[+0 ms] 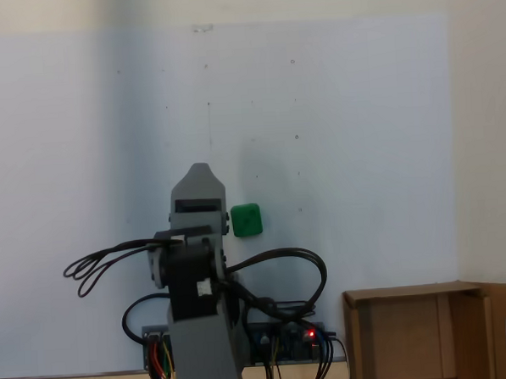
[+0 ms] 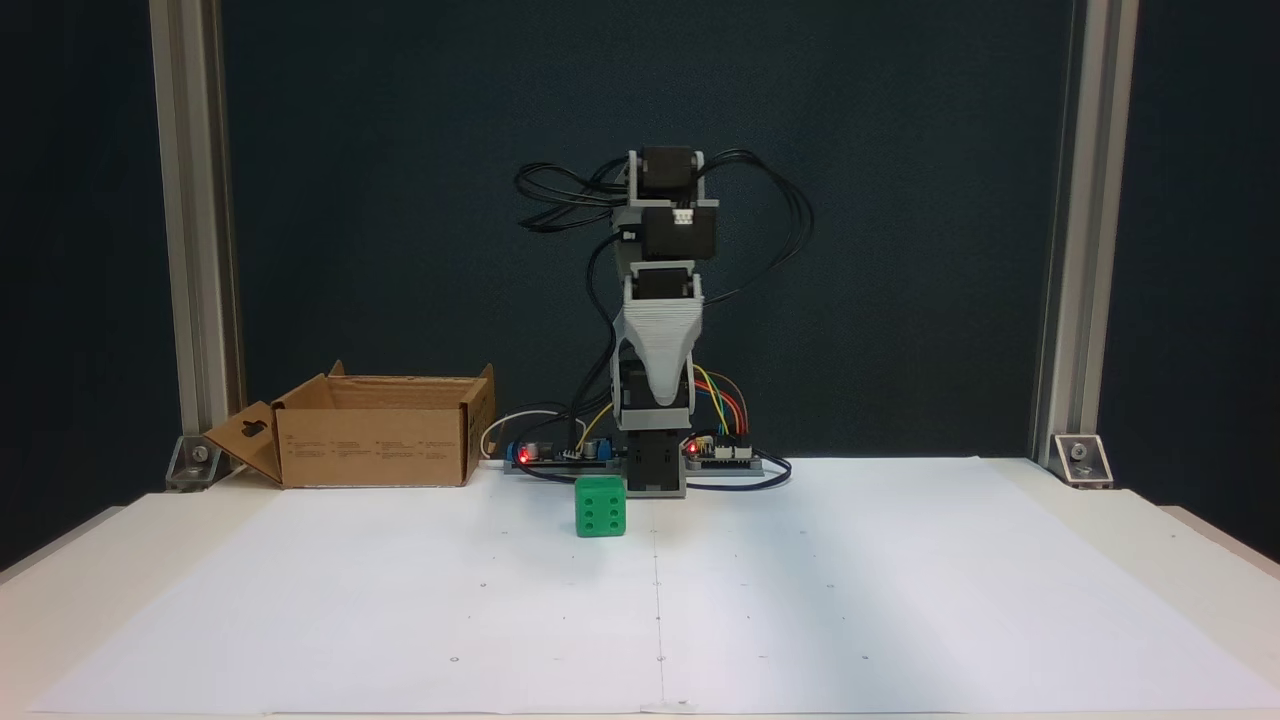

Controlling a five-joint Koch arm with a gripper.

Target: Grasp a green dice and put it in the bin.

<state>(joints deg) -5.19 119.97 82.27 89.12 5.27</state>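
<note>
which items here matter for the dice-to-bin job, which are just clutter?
Job:
green dice, on the white paper, untouched
bin, open cardboard box
gripper, pointing down, above the table

Clutter:
controller boards with lit red LEDs
cable loops
aluminium frame posts

One green dice [image 2: 600,506], one cardboard box [image 2: 375,435], one robot arm [image 2: 660,300] — and two metal posts [image 2: 195,240] behind the table.

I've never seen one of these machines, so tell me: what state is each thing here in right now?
Green dice: resting on the white paper, untouched, six-dot face toward the front camera.
Bin: open-topped, flaps up, nothing visible inside, standing apart from the dice.
Pincer: pointing down above the table, holding nothing; open or shut cannot be told.
Control boards: red lights on.
</note>
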